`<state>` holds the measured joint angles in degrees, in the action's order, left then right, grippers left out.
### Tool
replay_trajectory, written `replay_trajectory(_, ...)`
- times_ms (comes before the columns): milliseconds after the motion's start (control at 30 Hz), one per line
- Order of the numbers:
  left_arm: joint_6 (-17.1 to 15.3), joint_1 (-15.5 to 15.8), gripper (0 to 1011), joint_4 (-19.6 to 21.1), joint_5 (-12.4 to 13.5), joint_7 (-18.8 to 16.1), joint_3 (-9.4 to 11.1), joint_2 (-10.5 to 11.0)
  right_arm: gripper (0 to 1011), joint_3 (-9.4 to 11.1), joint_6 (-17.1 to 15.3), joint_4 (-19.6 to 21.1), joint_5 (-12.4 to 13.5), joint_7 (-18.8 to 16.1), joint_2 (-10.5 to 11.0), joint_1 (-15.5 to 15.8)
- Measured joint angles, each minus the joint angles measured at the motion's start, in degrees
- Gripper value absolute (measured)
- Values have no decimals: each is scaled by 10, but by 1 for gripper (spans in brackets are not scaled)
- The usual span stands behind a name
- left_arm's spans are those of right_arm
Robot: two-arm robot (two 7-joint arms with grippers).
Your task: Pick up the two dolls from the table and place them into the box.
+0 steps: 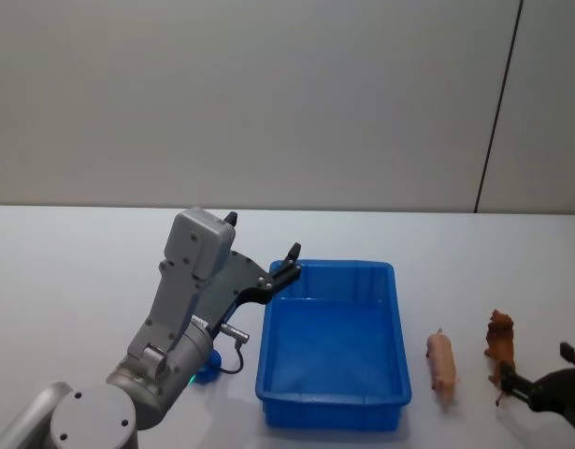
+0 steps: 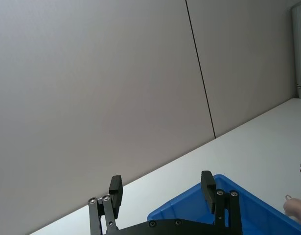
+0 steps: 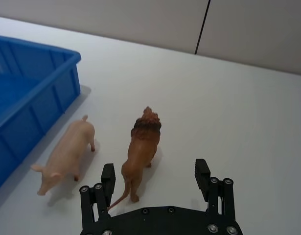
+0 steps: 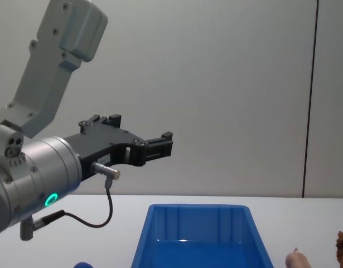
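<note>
Left gripper (image 2: pixel 161 190): released, fingers spread wide, nothing between them. It is held high, above the table and over the far-left corner of the box, with the fingers pointing toward the back wall.
Right gripper (image 3: pixel 155 172): released, fingers spread wide, not grasping. It sits low over the table at the near right (image 1: pixel 533 363), directly behind the lion.
Lion doll (image 3: pixel 140 144): reddish-brown, standing upright on its four legs, head toward the back wall. Its hindquarters and tail lie close by the right gripper's left finger, not between the fingers. Whether that finger touches it cannot be told. In the head view it (image 1: pixel 499 339) stands well to the right of the box.
Blue doll (image 1: pixel 205 367): rounded and bright blue, on the table just left of the box's near-left corner, mostly hidden behind the left arm. The chest view shows only its top (image 4: pixel 82 264).
Box (image 1: pixel 329 412): bright blue bin on the table at centre, long side running away from the robot. Its glossy floor reflects light.
Pig figure (image 1: pixel 441 363): pale pink, on the table between the box and the lion, roughly parallel to the lion and near the box's right wall.
Table (image 1: pixel 81 281): white, carrying the box and all three toys.
</note>
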<state>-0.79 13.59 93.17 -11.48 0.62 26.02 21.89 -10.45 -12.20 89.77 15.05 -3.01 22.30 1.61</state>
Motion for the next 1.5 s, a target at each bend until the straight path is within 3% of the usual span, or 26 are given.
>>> replay_trajectory(900, 0, 0, 1003, 0, 0, 0, 0, 0, 977, -11, -7, -52, 19, -4, -33, -26)
replay_trajectory(1400, 0, 0, 1003, 0, 0, 0, 0, 0, 579, -12, -26, -93, 18, -6, -50, -63)
replay_trajectory(1500, 0, 0, 1003, 0, 0, 0, 0, 0, 434, -12, -28, -98, 18, -7, -53, -68)
